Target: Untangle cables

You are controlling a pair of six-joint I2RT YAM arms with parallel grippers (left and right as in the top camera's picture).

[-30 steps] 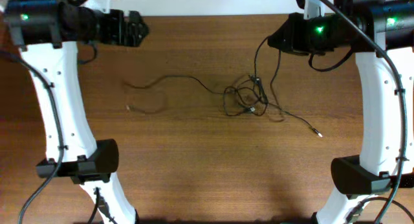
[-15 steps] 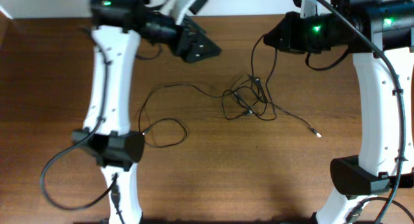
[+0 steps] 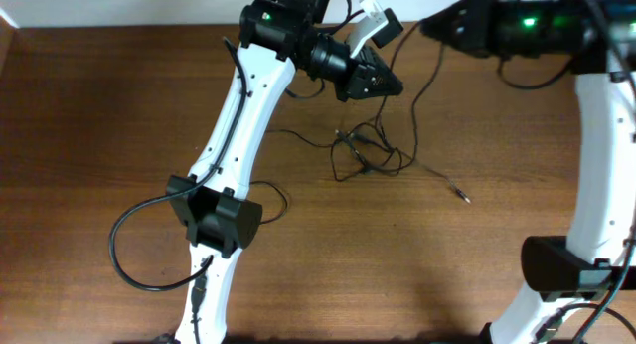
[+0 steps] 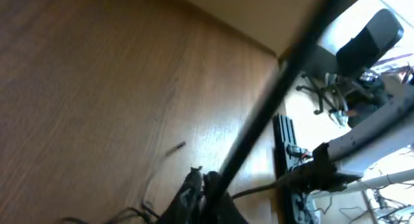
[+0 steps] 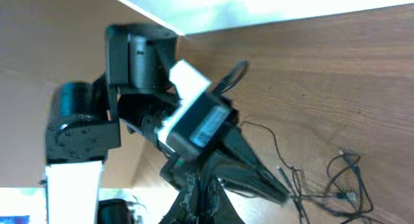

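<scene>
- The cables [image 3: 366, 155] lie in a loose knot on the wooden table [image 3: 99, 135], slightly toward 1 o'clock from its middle in the overhead view.
- One thin strand runs from the knot toward 4 o'clock and ends in a small plug [image 3: 464, 197] lying flat on the wood, apart from the rest.
- Another strand leaves toward 9 o'clock, passes under the left arm, and shows again as a loop at 8 o'clock of the knot.
- The left gripper [image 3: 386, 85] reaches across the table and hangs at 12 o'clock of the knot, near it, its tip pointing toward 3 o'clock.
- Its fingers are a blurred dark shape in the left wrist view, but they are almost pressed together.
- The right gripper [image 3: 432, 28] sits at 1 o'clock of the knot, by the far table edge.
- A cord rises from the knot to its tip, and in the right wrist view its fingers [image 5: 194, 201] look pressed together, pinching that cord.
- The right wrist view also shows the knot at 4 o'clock of the frame, just beyond the left gripper's tip.
</scene>
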